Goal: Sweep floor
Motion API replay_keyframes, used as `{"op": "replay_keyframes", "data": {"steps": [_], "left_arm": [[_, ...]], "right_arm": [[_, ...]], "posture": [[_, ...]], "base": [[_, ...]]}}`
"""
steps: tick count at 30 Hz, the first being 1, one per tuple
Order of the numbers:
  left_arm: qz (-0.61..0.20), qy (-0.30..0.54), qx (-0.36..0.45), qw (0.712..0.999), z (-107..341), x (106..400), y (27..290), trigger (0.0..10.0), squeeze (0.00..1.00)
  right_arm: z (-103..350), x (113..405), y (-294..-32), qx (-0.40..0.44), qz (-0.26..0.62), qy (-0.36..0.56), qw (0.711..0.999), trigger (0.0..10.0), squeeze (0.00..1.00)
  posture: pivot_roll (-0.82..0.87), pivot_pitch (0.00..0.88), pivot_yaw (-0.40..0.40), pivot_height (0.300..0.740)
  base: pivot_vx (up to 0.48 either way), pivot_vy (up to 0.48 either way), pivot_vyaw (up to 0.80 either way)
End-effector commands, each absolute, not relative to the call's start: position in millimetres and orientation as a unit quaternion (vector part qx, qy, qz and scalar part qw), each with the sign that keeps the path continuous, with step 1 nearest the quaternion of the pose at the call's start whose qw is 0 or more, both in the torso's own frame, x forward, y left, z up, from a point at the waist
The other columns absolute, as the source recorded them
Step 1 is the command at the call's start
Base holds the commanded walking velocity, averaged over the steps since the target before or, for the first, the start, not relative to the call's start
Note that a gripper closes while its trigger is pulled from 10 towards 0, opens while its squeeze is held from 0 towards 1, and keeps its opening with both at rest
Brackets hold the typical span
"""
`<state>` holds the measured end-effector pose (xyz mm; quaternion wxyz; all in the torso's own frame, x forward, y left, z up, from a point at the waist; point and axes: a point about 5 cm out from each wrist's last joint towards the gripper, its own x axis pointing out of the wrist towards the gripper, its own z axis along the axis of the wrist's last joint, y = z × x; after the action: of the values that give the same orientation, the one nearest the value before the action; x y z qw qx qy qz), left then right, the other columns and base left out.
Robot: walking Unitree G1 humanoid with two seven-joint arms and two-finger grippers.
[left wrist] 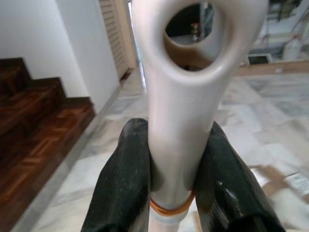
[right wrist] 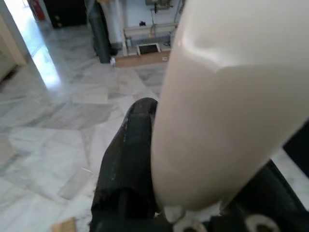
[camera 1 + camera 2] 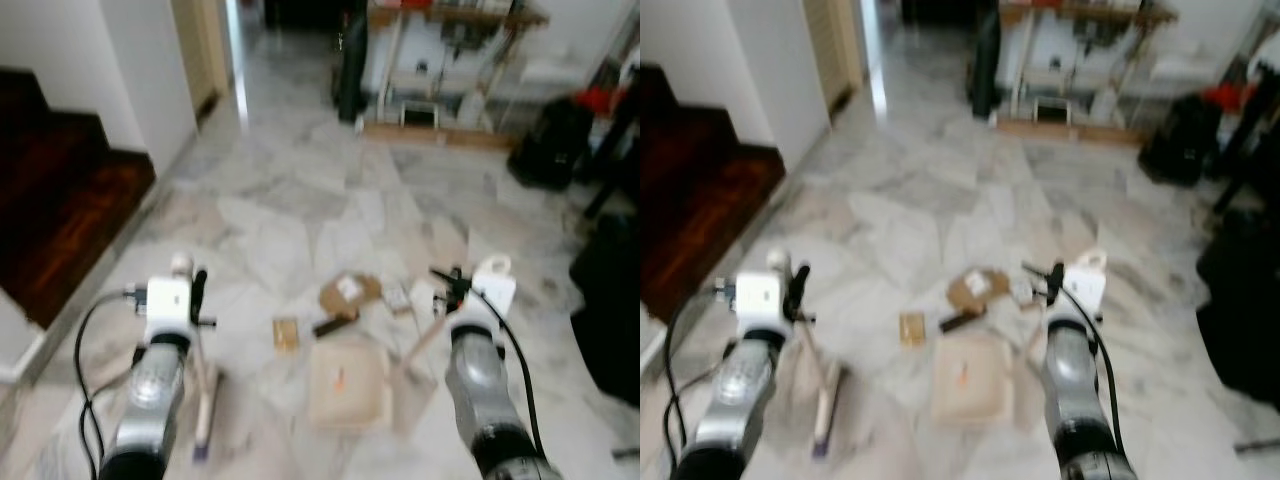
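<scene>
My left gripper (image 3: pixel 192 282) is shut on the white handle (image 1: pixel 178 121) of a broom, whose shaft slants down to a brush head (image 3: pixel 203 432) on the floor at my left. The handle's end has a hanging hole and sits between both black fingers (image 1: pixel 120 193). My right gripper (image 3: pixel 452 282) is shut on a cream handle (image 2: pixel 227 106) that runs down to a beige dustpan (image 3: pixel 345 385) lying flat on the marble floor. Just beyond the pan lies litter: a brown cardboard piece (image 3: pixel 350 292), a small tan scrap (image 3: pixel 286 332), a dark stick (image 3: pixel 335 323) and white paper bits (image 3: pixel 397 296).
Dark wooden stairs (image 3: pixel 60 200) rise at the left beside a white wall. A cluttered shelf (image 3: pixel 450 70) stands at the back with a tall dark object (image 3: pixel 350 70) next to it. Black bags (image 3: pixel 550 145) and dark furniture (image 3: pixel 610 300) line the right side.
</scene>
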<state>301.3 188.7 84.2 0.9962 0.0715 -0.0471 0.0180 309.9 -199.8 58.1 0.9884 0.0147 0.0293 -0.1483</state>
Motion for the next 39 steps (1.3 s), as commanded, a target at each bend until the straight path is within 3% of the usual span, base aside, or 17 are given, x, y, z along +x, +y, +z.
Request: {"op": "replay_keyframes", "data": {"steps": [1,39], "left_arm": [[0.021,-0.074,0.072,0.994,95.8,305.4,191.7,10.0,0.00],[0.028,-0.088,0.076,0.993,105.5,309.8,196.0,10.0,0.00]], "right_arm": [[74.7,318.9,-197.4,0.009,-0.143,-0.005,0.990,10.0,0.00],[69.2,316.0,-204.1,0.013,-0.171,0.013,0.985,10.0,0.00]], "posture": [[0.00,0.000,-0.041,0.740],[0.01,0.000,-0.035,0.740]], "base": [[0.304,0.000,0.00],[0.304,0.000,0.00]]}}
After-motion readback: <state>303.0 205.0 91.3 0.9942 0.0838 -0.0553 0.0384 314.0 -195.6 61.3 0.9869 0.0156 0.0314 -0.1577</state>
